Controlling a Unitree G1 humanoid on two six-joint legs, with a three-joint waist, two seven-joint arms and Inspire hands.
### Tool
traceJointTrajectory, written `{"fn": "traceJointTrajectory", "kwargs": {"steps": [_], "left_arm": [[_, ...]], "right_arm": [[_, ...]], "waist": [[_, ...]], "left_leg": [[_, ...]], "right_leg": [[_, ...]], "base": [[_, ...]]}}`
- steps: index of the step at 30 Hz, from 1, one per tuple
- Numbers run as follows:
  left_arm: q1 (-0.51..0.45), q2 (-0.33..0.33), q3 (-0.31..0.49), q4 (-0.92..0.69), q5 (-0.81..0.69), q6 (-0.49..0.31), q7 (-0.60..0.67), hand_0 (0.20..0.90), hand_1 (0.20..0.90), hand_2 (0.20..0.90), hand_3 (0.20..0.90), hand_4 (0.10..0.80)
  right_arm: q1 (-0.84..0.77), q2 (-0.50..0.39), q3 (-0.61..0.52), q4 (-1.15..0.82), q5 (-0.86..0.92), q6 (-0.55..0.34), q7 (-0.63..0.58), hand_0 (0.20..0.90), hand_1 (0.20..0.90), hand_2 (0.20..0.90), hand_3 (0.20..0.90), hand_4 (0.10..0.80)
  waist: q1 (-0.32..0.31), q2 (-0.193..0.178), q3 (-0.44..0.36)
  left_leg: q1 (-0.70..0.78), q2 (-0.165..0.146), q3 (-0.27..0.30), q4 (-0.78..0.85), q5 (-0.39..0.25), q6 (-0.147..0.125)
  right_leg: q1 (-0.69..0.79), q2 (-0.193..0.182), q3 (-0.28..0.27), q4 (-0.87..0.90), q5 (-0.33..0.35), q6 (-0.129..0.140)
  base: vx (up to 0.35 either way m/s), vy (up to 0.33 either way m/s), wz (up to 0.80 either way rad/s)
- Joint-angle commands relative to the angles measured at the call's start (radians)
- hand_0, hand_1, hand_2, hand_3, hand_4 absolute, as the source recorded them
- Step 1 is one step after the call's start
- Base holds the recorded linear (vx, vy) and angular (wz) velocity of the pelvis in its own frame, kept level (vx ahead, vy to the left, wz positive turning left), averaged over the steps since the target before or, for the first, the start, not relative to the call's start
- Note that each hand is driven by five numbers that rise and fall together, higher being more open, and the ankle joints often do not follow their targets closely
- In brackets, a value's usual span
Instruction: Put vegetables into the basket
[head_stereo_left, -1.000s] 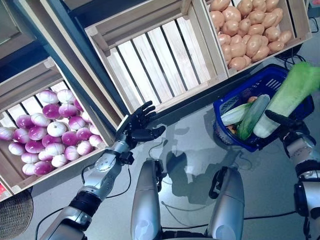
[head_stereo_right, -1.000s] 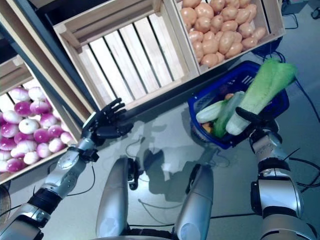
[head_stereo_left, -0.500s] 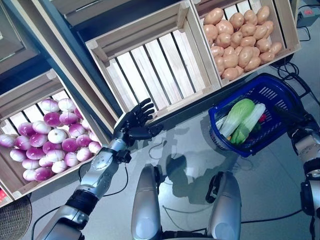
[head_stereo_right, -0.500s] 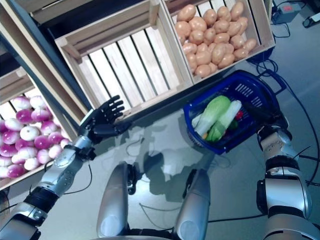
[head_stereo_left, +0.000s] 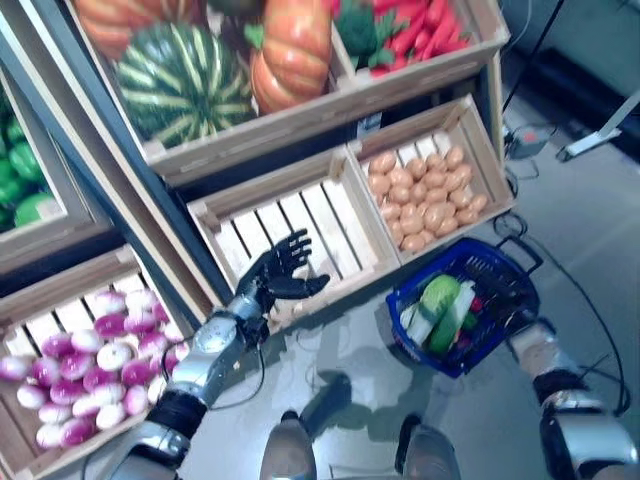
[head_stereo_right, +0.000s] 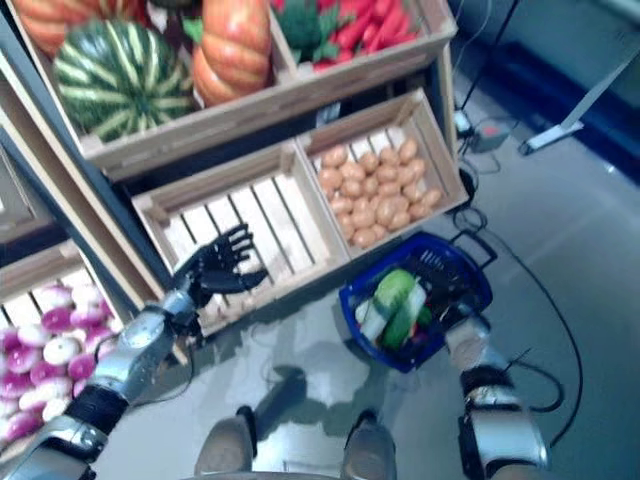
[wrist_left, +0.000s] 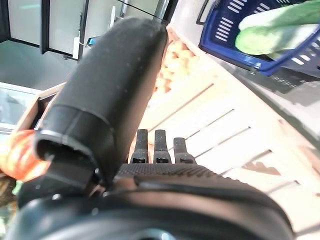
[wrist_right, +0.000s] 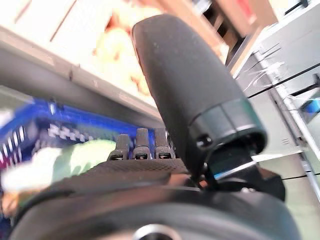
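A blue plastic basket stands on the grey floor in front of the crates. In it lie a green-and-white leafy cabbage and other green vegetables. My right hand is at the basket's near right rim, open, fingers straight over the basket, holding nothing. Past those fingers the wrist view shows the pale green cabbage and the blue basket wall. My left hand hovers open over the front edge of the empty wooden crate, fingers spread.
A crate of potatoes stands just behind the basket. A crate of purple-white onions sits at the lower left. The shelf above carries a watermelon, pumpkins and red vegetables.
The long green cabbage that my right hand held above the basket now lies inside it, released. The camera has pulled back and tilted up. My left hand has moved up and sideways, still open.
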Motion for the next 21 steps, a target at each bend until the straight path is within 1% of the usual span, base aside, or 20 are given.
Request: {"fn": "traceJointTrajectory", "kwargs": {"steps": [1,2,3,4,5,7,9,10,13,14,16,17,19,21], "left_arm": [[0.043,-0.014,0.032,-0.014,0.078,-0.042,-0.009,0.9,0.9,0.9,0.9,0.8],[0.054,-0.019,0.031,-0.011,0.088,-0.049,-0.007,0.9,0.9,0.9,0.9,0.8],[0.087,-0.035,0.034,0.001,0.11,-0.055,-0.008,0.9,0.9,0.9,0.9,0.8],[0.094,-0.037,0.035,0.005,0.113,-0.059,-0.008,0.9,0.9,0.9,0.9,0.8],[0.121,-0.055,0.037,0.029,0.136,-0.07,-0.009,0.9,0.9,0.9,0.9,0.8],[0.147,-0.071,0.031,0.048,0.178,-0.1,-0.01,0.9,0.9,0.9,0.9,0.8],[0.171,-0.098,0.022,0.07,0.19,-0.118,-0.012,0.9,0.9,0.9,0.9,0.8],[0.178,-0.107,0.017,0.075,0.206,-0.129,-0.003,0.9,0.9,0.9,0.9,0.8],[0.198,-0.137,0.007,0.11,0.184,-0.131,0.026,0.9,0.9,0.9,0.9,0.8],[0.212,-0.157,0.004,0.146,0.209,-0.149,0.04,0.9,0.9,0.9,0.9,0.8],[0.215,-0.172,-0.015,0.172,0.246,-0.17,0.068,0.9,0.9,0.9,0.9,0.8],[0.21,-0.184,-0.033,0.187,0.28,-0.193,0.105,0.9,0.9,0.9,0.9,0.8],[0.195,-0.195,-0.057,0.194,0.258,-0.192,0.148,0.9,0.9,0.9,0.9,0.8],[0.186,-0.208,-0.064,0.21,0.271,-0.211,0.182,0.9,0.9,0.9,0.9,0.8]], "right_arm": [[0.056,0.039,0.023,-0.145,-0.022,-0.151,0.024,0.9,0.9,0.9,0.9,0.8],[0.076,0.053,0.032,-0.165,-0.023,-0.154,0.024,0.9,0.9,0.9,0.9,0.8],[0.134,0.099,0.063,-0.223,-0.04,-0.18,0.013,0.9,0.9,0.9,0.9,0.8],[0.146,0.108,0.071,-0.236,-0.046,-0.185,0.006,0.9,0.9,0.9,0.9,0.8],[0.196,0.152,0.104,-0.29,-0.069,-0.195,-0.011,0.9,0.9,0.9,0.9,0.8],[0.252,0.19,0.141,-0.345,-0.088,-0.198,-0.02,0.9,0.9,0.9,0.9,0.8],[0.312,0.221,0.181,-0.391,-0.114,-0.19,-0.03,0.9,0.9,0.9,0.9,0.8],[0.33,0.23,0.193,-0.4,-0.122,-0.19,-0.03,0.9,0.9,0.9,0.9,0.8],[0.377,0.262,0.238,-0.427,-0.141,-0.176,-0.033,0.9,0.9,0.9,0.9,0.8],[0.405,0.277,0.265,-0.436,-0.124,-0.181,-0.037,0.9,0.9,0.9,0.9,0.8],[0.418,0.289,0.294,-0.435,-0.12,-0.196,-0.053,0.9,0.9,0.9,0.9,0.8],[0.419,0.296,0.315,-0.424,-0.116,-0.194,-0.066,0.9,0.9,0.9,0.9,0.8],[0.41,0.31,0.341,-0.401,-0.108,-0.189,-0.055,0.9,0.9,0.9,0.9,0.8],[0.394,0.314,0.356,-0.382,-0.114,-0.212,-0.055,0.9,0.9,0.9,0.9,0.8]], "waist": [[0.004,-0.014,-0.096],[0.002,-0.013,-0.099],[-0.007,-0.011,-0.109],[-0.009,-0.011,-0.111],[-0.021,-0.009,-0.119],[-0.037,-0.006,-0.124],[-0.052,-0.004,-0.128],[-0.055,-0.004,-0.129],[-0.069,-0.005,-0.126],[-0.077,-0.007,-0.12],[-0.082,-0.007,-0.116],[-0.084,-0.005,-0.114],[-0.081,-0.003,-0.113],[-0.076,-0.003,-0.11]], "left_leg": [[0.031,-0.04,0.019,-0.126,0.085,0.042],[0.04,-0.042,0.021,-0.144,0.092,0.042],[0.064,-0.047,0.03,-0.191,0.108,0.042],[0.07,-0.048,0.032,-0.201,0.111,0.043],[0.093,-0.052,0.038,-0.241,0.121,0.043],[0.112,-0.058,0.047,-0.276,0.132,0.043],[0.114,-0.065,0.047,-0.297,0.134,0.046],[0.112,-0.067,0.046,-0.299,0.133,0.047],[0.115,-0.073,0.051,-0.298,0.128,0.054],[0.12,-0.073,0.056,-0.296,0.127,0.057],[0.125,-0.074,0.057,-0.298,0.124,0.058],[0.127,-0.078,0.055,-0.299,0.122,0.059],[0.131,-0.085,0.05,-0.299,0.118,0.062],[0.138,-0.088,0.046,-0.299,0.115,0.064]], "right_leg": [[0.059,0.02,0.023,-0.16,0.128,-0.048],[0.065,0.022,0.026,-0.177,0.136,-0.047],[0.082,0.029,0.034,-0.218,0.157,-0.044],[0.085,0.03,0.035,-0.226,0.16,-0.043],[0.099,0.038,0.042,-0.259,0.174,-0.041],[0.11,0.048,0.05,-0.287,0.186,-0.041],[0.111,0.056,0.055,-0.302,0.191,-0.04],[0.11,0.057,0.056,-0.304,0.192,-0.039],[0.107,0.06,0.063,-0.295,0.186,-0.04],[0.109,0.059,0.065,-0.29,0.184,-0.04],[0.112,0.06,0.067,-0.29,0.182,-0.042],[0.116,0.06,0.068,-0.292,0.181,-0.041],[0.122,0.059,0.065,-0.295,0.179,-0.043],[0.13,0.058,0.062,-0.296,0.177,-0.044]], "base": [[0.039,0.034,-0.05],[0.021,0.034,-0.12],[0.019,0.027,-0.13],[0.035,0.043,-0.14],[0.026,0.035,-0.12],[0.026,0.05,-0.22],[0.002,0.038,-0.16],[0.0,0.0,0.0],[0.0,0.0,0.0],[0.0,0.0,0.0],[0.0,0.0,0.0],[0.001,0.036,-0.01],[0.001,0.018,-0.02],[0.0,0.0,0.0]]}}
